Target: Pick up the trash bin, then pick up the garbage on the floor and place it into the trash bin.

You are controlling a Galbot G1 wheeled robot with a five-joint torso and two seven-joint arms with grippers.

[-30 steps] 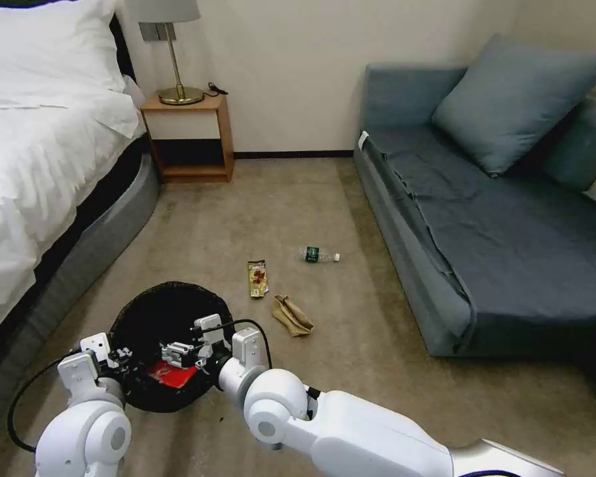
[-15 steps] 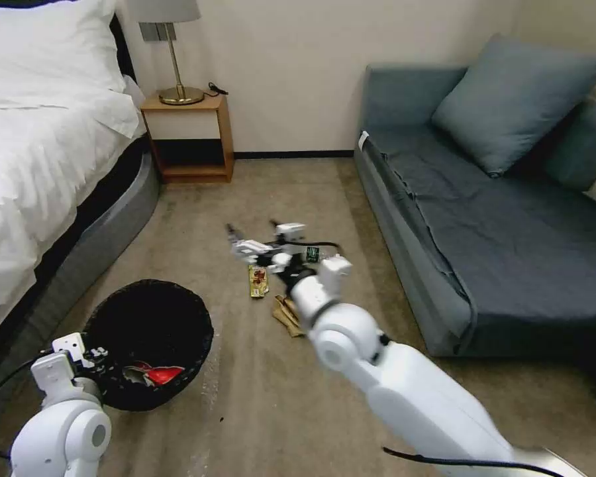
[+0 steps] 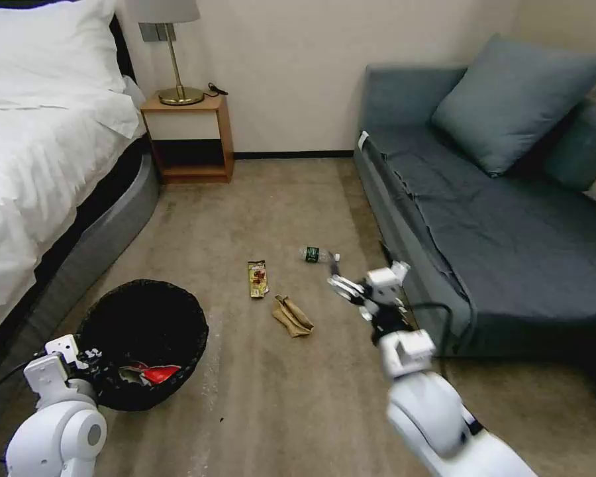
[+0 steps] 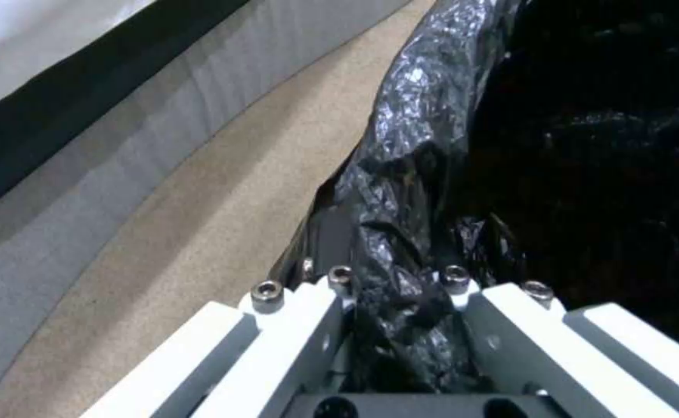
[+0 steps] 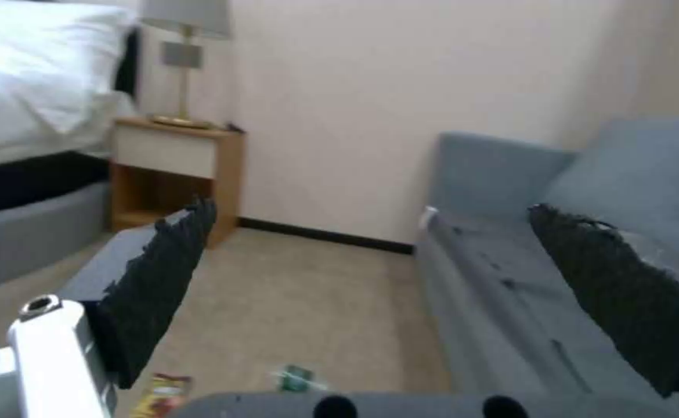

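The trash bin (image 3: 146, 318), round and black with a crinkled bag liner, is at the lower left over the carpet floor (image 3: 265, 199). My left gripper (image 3: 79, 358) is shut on its near rim; the left wrist view shows the gripper (image 4: 394, 278) pinching the bagged rim (image 4: 409, 174). A red packet (image 3: 160, 374) lies inside the bin. On the floor lie more garbage: a brown-yellow wrapper (image 3: 257, 278), crumpled tan paper (image 3: 293, 316) and a small bottle (image 3: 318, 254). My right gripper (image 3: 336, 278) hangs open and empty right of the bottle, by the sofa front. In the right wrist view the gripper (image 5: 378, 261) shows black pads (image 5: 162, 278) wide apart, with the bottle (image 5: 297, 377) and wrapper (image 5: 165, 395) below.
A bed (image 3: 40, 152) with a grey base runs along the left. A wooden nightstand (image 3: 189, 136) with a lamp (image 3: 172, 53) stands at the back wall. A blue-grey sofa (image 3: 496, 225) with a cushion (image 3: 516, 99) fills the right side.
My right arm swung from above the bin, across the litter, to the right near the sofa, its gripper empty. The red packet stays in the bin, which shifted slightly left with my left gripper.
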